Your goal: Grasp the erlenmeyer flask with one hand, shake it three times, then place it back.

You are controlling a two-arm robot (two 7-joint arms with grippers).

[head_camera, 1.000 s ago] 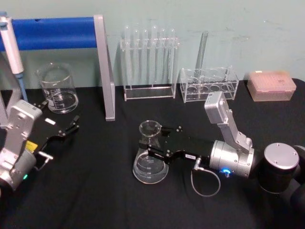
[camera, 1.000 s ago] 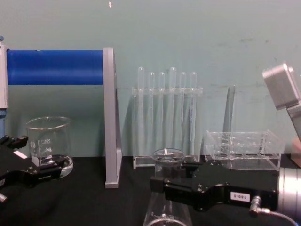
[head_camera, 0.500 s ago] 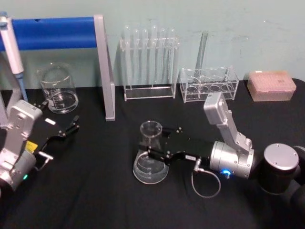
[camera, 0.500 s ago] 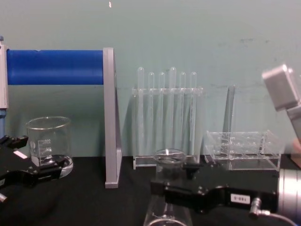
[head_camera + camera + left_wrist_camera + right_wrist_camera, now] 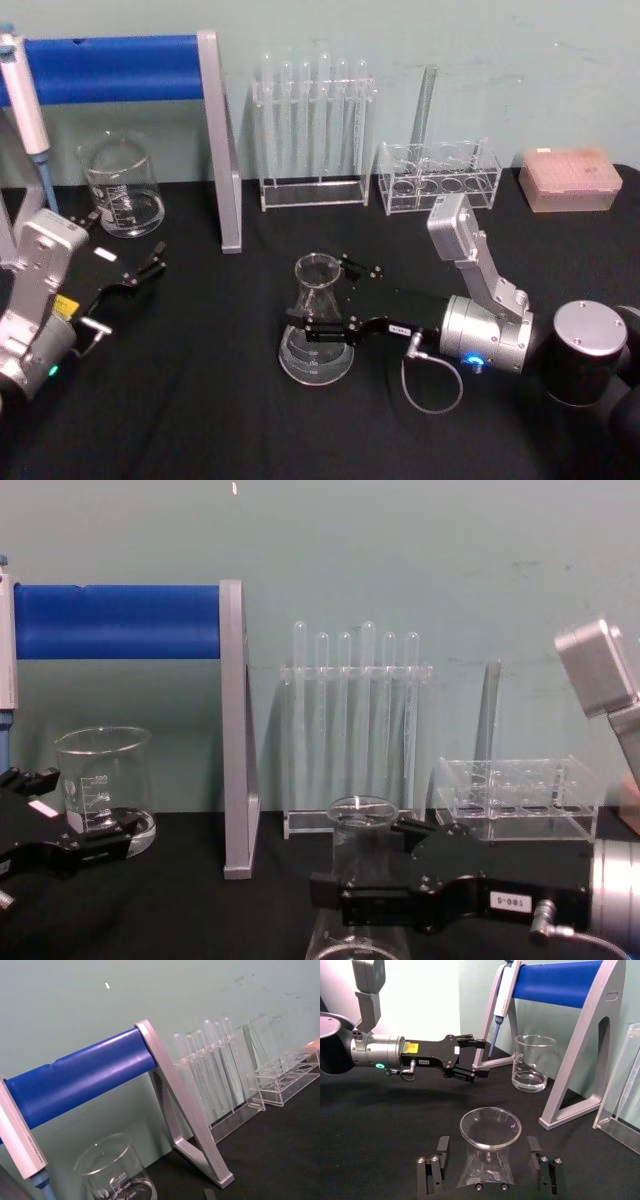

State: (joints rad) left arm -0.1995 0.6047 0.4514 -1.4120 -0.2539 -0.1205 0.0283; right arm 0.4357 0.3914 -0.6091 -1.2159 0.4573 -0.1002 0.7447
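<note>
Black bench surface (image 5: 200, 400) against a pale green wall, glassware set out along the far edge.

Right gripper (image 5: 322, 300) is seen reaching in from the right, its jaws spread to either side of the neck of the erlenmeyer flask (image 5: 316, 325), released and not touching the glass in the right wrist view. The flask is stood upright on the bench near centre. Left gripper (image 5: 148, 268) is held low at the left, fingers parted, near the beaker (image 5: 122, 186).
</note>
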